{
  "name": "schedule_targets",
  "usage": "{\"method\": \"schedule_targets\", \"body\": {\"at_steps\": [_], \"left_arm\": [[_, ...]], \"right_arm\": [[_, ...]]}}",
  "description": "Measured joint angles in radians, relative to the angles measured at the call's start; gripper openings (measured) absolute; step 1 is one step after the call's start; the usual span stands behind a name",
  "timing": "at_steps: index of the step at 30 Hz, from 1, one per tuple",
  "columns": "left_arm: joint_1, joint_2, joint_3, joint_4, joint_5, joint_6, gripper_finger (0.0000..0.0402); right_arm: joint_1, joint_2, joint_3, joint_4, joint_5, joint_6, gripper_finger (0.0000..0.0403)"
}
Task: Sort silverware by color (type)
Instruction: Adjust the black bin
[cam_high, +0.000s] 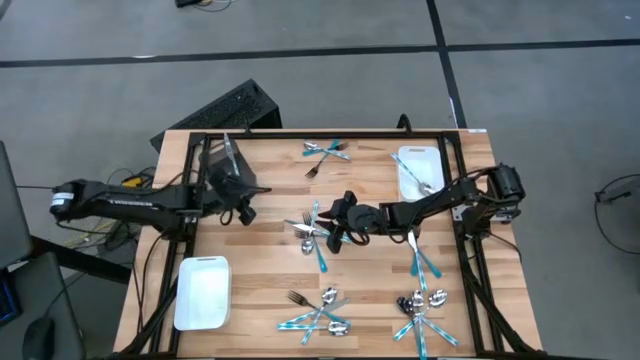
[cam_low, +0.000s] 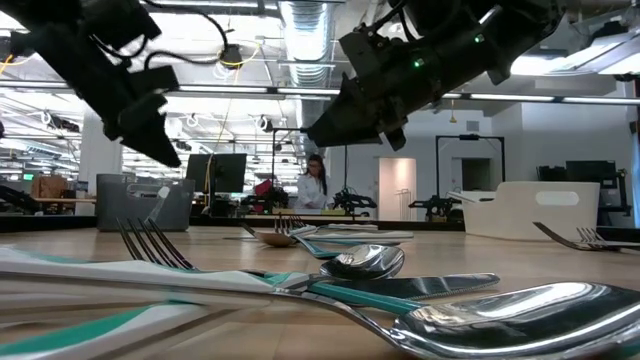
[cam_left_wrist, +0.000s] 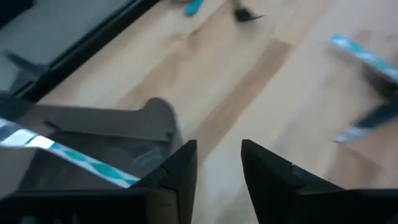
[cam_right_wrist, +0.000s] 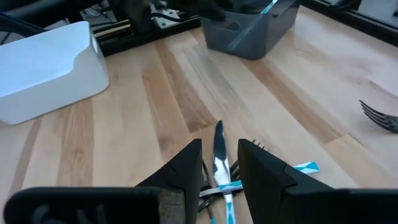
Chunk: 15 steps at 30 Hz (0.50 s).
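Observation:
The silverware lies in loose groups on the wooden table: at the far middle, the centre, right of centre and along the near edge. My left gripper is open and holds nothing. It hangs just beside the dark bin, where a teal-handled piece lies. My right gripper is open above the centre pile. In its wrist view a teal-handled knife of that pile shows in the gap between its fingers. In the low view that gripper hangs clear of the table, with nothing in it.
One white bin at the far right holds a silver piece. Another white bin stands at the near left. A black frame runs along the table's far edge and its sides. Bare wood lies between the dark bin and the centre pile.

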Motion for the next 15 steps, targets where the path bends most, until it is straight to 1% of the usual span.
{"method": "schedule_targets", "body": {"at_steps": [3,6,8,10,15], "left_arm": [[0.01,0.067,0.0,0.076,-0.07,0.008,0.0092],[0.039,0.112,0.0,0.161,-0.085,0.051,0.0078],[0.068,0.13,0.0,0.173,-0.08,0.056,0.0069],[0.101,0.148,0.0,0.164,-0.056,0.05,0.0059],[0.151,0.18,0.001,0.122,0.063,0.047,0.0029]], "right_arm": [[0.005,0.0,0.0,0.007,0.0,0.01,0.0128],[0.011,0.0,0.0,0.007,0.0,0.033,0.0128],[0.02,0.0,0.0,0.006,0.0,0.034,0.0128],[0.032,0.0,0.0,0.005,0.0,0.034,0.0128],[0.057,0.0,0.0,0.002,0.0,0.028,0.0128]]}}
